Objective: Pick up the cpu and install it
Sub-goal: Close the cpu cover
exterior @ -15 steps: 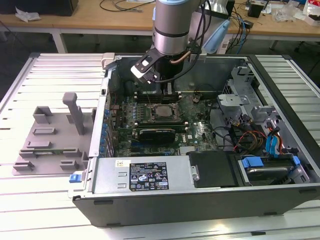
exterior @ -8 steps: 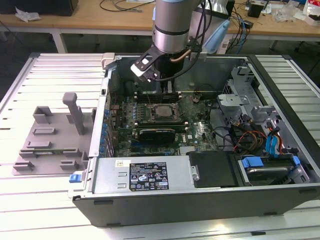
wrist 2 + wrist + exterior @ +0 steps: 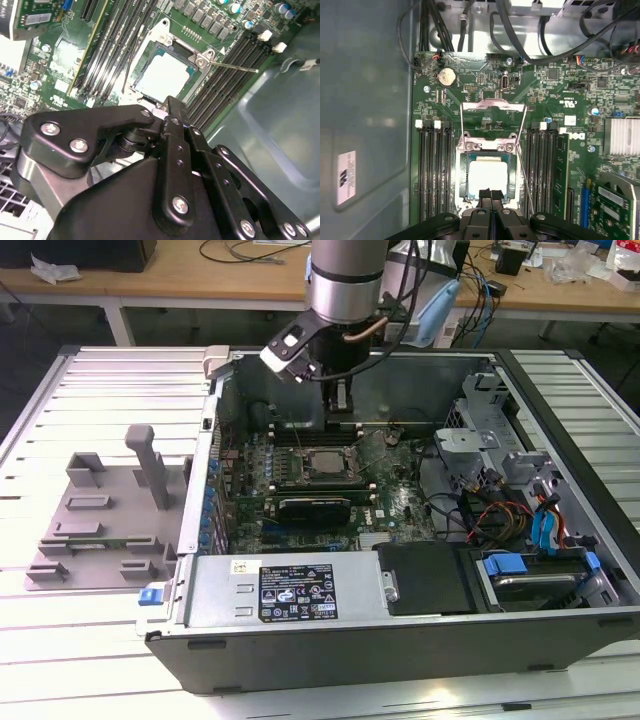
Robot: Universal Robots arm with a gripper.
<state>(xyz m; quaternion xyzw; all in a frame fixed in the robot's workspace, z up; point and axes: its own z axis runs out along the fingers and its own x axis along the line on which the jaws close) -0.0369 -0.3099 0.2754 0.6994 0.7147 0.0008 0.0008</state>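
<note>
PC case (image 3: pixel 420 640) lies open on the slatted table (image 3: pixel 110 380). Plastic tray (image 3: pixel 95 530) is on the table just beside the case, on the exterior view's left. In the case, the motherboard (image 3: pixel 400 495) is on the floor, the power supply (image 3: pixel 290 590) along the near wall and the drive cages (image 3: pixel 540 520) on the exterior view's right. The cpu (image 3: pixel 488 175) sits in the socket (image 3: pixel 462 190), with memory slots (image 3: pixel 432 170) on both sides. Load plate (image 3: pixel 493 104) is swung up off the socket. Gripper (image 3: pixel 490 193) hangs over the socket's edge.

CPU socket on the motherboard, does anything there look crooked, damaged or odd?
Nothing looks damaged. The cpu lies square in its socket, while the metal load plate is swung open and its thin lever hangs free, unlatched.
</note>
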